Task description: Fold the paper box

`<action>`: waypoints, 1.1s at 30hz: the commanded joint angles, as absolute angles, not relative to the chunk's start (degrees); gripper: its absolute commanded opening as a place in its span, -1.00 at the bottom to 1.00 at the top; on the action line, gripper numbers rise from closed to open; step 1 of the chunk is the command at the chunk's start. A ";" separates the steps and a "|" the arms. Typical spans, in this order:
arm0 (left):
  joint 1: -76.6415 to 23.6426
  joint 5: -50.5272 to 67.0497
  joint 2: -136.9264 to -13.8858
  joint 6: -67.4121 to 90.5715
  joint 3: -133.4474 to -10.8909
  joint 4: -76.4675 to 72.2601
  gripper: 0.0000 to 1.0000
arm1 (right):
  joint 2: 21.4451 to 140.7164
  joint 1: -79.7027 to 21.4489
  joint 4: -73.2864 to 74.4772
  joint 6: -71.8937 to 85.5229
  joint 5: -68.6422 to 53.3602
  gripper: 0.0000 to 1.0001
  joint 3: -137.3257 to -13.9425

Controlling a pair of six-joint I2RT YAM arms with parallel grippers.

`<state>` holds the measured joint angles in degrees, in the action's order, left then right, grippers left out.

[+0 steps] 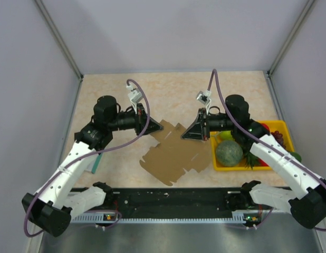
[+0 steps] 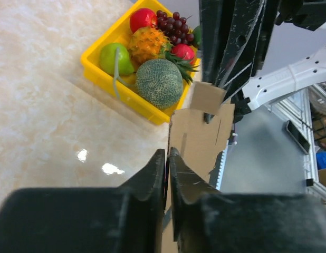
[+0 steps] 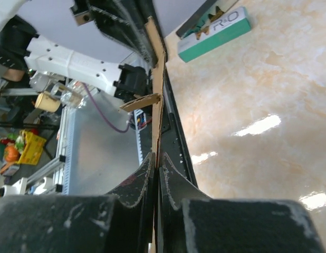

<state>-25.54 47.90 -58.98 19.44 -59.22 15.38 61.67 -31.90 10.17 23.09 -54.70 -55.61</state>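
The paper box (image 1: 171, 155) is a flat brown die-cut cardboard sheet with flaps, held up in the air over the table between the two arms. My left gripper (image 1: 154, 126) is shut on its far left edge. In the left wrist view the jaws (image 2: 167, 158) pinch the sheet (image 2: 197, 134) edge-on. My right gripper (image 1: 187, 134) is shut on its far right edge. In the right wrist view the jaws (image 3: 156, 161) clamp the thin sheet (image 3: 158, 79), seen edge-on. The sheet is raised off the table between the grippers.
A yellow tray (image 1: 283, 128) of fruit, with a green melon (image 1: 229, 153), stands at the right, close behind the right gripper; it also shows in the left wrist view (image 2: 97, 60). A teal-and-white packet (image 1: 96, 162) lies under the left arm, and shows in the right wrist view (image 3: 216, 32).
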 commanded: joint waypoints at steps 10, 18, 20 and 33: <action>-25.58 46.23 -55.72 15.82 -53.27 8.70 -1.00 | 61.26 -32.61 21.97 14.68 -42.63 -0.34 -59.68; -25.49 44.91 -56.34 17.75 -51.15 4.66 -1.00 | 60.65 -32.61 23.11 13.27 -40.43 -0.68 -59.24; -25.58 43.77 -56.86 18.45 -50.36 3.78 -1.00 | 60.56 -32.70 23.47 13.01 -39.91 -0.76 -59.24; -23.21 35.16 -63.54 24.26 -47.46 4.48 0.16 | 64.77 -35.24 25.84 5.81 -23.83 -1.00 -58.01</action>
<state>-25.04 38.37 -63.26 22.81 -48.07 5.02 62.72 -34.17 26.24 10.33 -30.39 -57.17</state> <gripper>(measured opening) 0.548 0.008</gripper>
